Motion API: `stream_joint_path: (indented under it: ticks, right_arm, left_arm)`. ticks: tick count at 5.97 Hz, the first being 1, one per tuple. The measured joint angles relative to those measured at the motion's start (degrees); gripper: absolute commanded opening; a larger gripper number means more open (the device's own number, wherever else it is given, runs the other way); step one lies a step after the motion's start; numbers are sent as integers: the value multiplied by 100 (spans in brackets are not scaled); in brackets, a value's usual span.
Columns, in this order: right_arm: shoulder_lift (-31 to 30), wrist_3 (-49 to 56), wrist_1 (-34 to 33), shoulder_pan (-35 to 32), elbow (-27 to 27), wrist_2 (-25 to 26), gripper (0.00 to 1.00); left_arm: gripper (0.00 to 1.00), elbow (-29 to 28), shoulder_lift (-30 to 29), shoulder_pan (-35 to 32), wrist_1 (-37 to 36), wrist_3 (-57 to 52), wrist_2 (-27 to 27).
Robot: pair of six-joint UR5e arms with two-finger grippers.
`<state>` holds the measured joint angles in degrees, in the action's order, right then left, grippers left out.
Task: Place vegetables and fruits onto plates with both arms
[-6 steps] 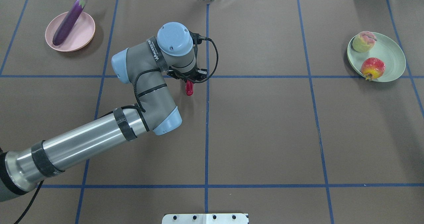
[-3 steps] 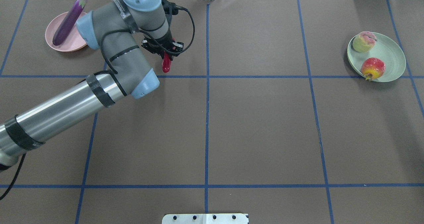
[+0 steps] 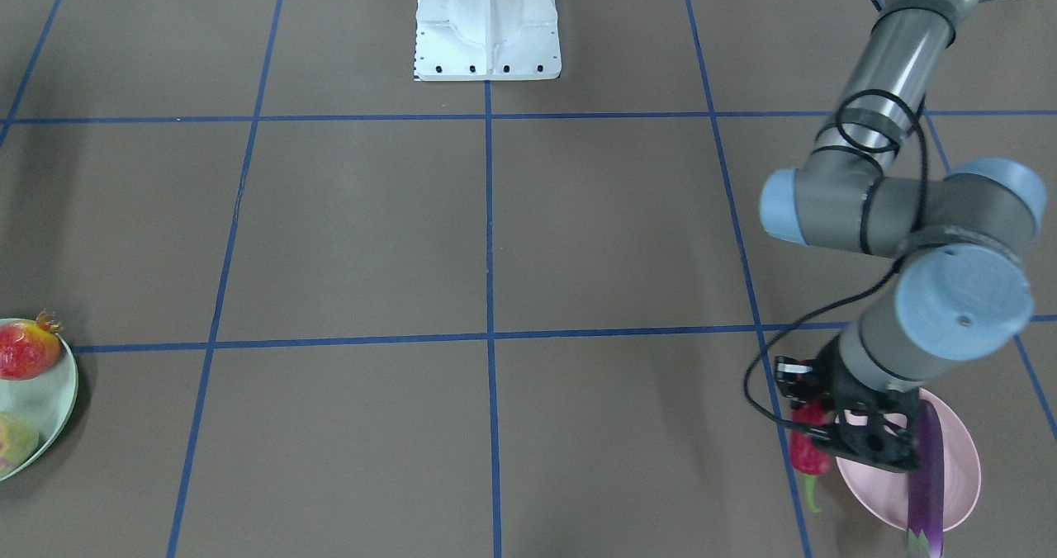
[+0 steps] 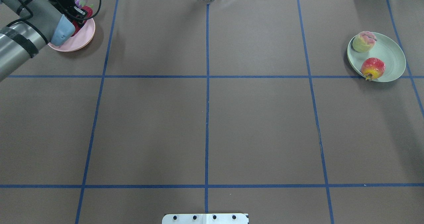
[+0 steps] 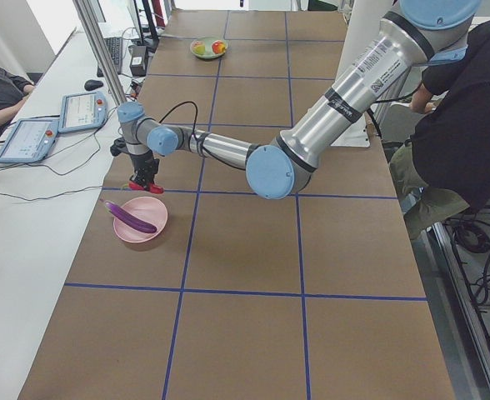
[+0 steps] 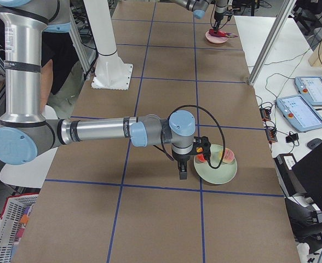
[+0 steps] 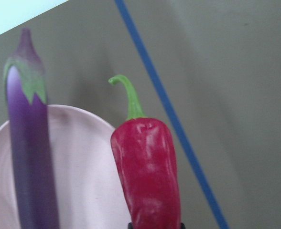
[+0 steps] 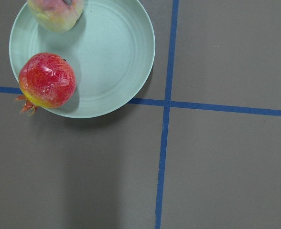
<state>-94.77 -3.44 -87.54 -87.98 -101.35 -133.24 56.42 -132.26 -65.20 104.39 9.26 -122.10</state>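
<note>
Left tool (image 3: 808, 419) pinches the chili (image 3: 809, 455) by the pink plate (image 3: 962, 459) holding the eggplant (image 3: 926, 475)

Light falls bright and even from above on my table (image 4: 258, 124), so the pink plate (image 4: 85, 38) and the mint plate (image 4: 394, 56) throw only narrow, soft-edged shadows. A broad faint shadow dims the lower middle of my right wrist view, which is otherwise sharp. My left wrist view is soft: the chili (image 7: 147, 176) sits too close to focus crisply, the eggplant (image 7: 28, 157) beside it is blurred and the top left corner is washed out almost to white, while small glints show on the pomegranate (image 8: 47, 80) and a pale sheen lies along the metal tube of my left arm (image 4: 8, 56).
</note>
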Motion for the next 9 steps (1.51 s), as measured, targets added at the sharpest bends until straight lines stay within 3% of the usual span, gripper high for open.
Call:
stream_joint_path:
  ticks: [2,5,7,9]
  right_arm:
    - [10,-2,0,0,-14,-3,100]
    - [21,-13,-3,0,-15,-9,100]
    - [31,-23,-8,6,-6,-9,100]
    - [30,-25,-9,9,10,-9,100]
  left_arm:
    - [100,-194,322,-41,522,-118,8]
    - [100,192,489,-185,423,-88,-293]
    - [100,1061,959,-792,-164,-219,-1084]
    - [100,2102,1895,-1536,-713,-854,-1243]
